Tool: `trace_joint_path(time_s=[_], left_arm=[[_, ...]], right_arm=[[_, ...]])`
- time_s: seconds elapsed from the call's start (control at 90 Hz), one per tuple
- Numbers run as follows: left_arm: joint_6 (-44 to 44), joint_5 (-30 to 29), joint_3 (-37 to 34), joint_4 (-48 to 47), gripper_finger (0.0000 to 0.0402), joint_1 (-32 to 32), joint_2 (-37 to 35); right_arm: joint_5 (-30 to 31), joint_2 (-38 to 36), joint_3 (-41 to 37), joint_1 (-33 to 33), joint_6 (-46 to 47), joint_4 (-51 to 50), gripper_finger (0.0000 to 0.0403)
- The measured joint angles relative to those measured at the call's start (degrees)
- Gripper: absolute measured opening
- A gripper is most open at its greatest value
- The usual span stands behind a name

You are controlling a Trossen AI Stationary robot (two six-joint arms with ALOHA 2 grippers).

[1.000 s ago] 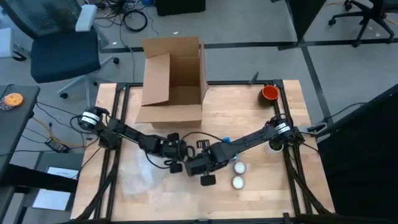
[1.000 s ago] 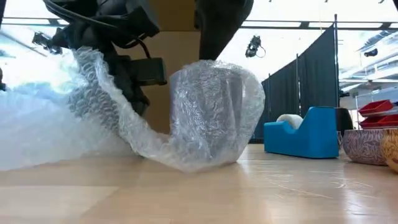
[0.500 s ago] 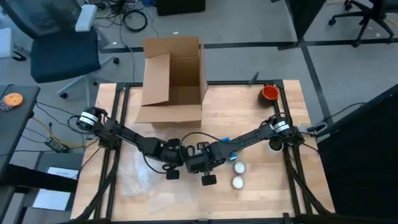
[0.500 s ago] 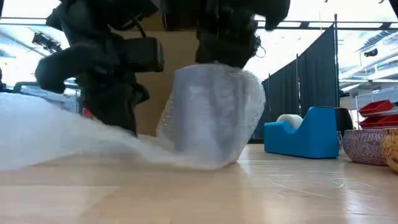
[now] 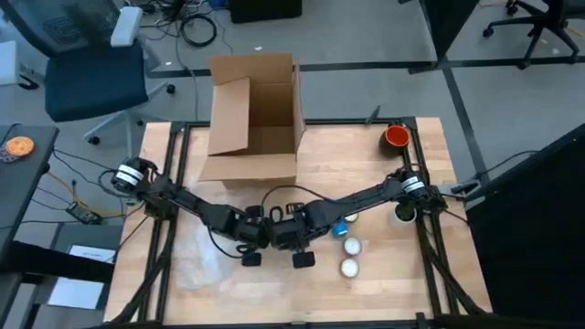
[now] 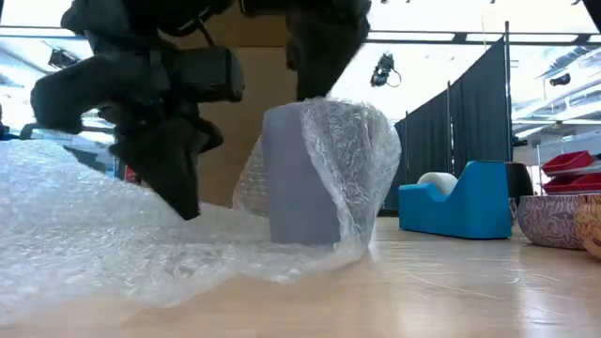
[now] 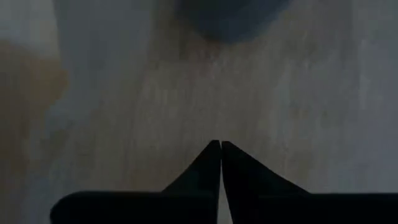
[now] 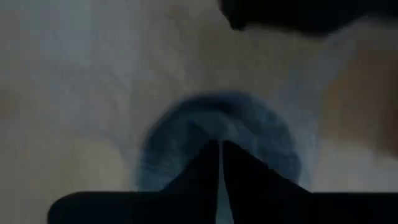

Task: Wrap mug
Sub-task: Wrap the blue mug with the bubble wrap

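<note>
Grey-blue ceramic mug (image 6: 300,178), upright mid-bench (image 5: 366,164), half-swathed in clear bubble-wrap sheet (image 6: 103,235); right gripper (image 8: 220,144), fingers closed together, sits directly above it, apparently steadying it, while left gripper (image 7: 220,144), closed on nothing, is beside the mug.

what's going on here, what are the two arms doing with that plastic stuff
Both arms are wrapping a mug in bubble wrap near the middle of the table. The left gripper is shut just beside the mug. The right gripper is shut directly above it. The wrap covers one side of the mug and trails across the table; the other side looks bare.
</note>
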Motion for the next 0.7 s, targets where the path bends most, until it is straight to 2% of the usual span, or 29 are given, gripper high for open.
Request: trace_joint_path(time_s=[0.144,0.3,0.511,0.7], left_arm=[[-4.17,-1.78,0.00,-6.65,0.0000,-2.07,-2.73],[-11.25,-3.86,0.00,-10.95,0.0000,-6.33,-5.69],[-22.18,-4.38,0.02,-11.55,0.0000,-15.29,-6.13],[-32.36,-3.19,0.47,-11.42,0.0000,-22.92,-6.13]], right_arm=[[1.28,-0.01,-0.59,0.60,-1.27,1.72,0.0000],[4.48,0.02,-5.38,-0.10,-0.81,4.58,0.0000],[0.41,0.04,-12.60,-1.32,-0.57,13.88,0.0000],[-1.05,0.06,-9.52,-2.07,1.83,7.22,0.0000]])
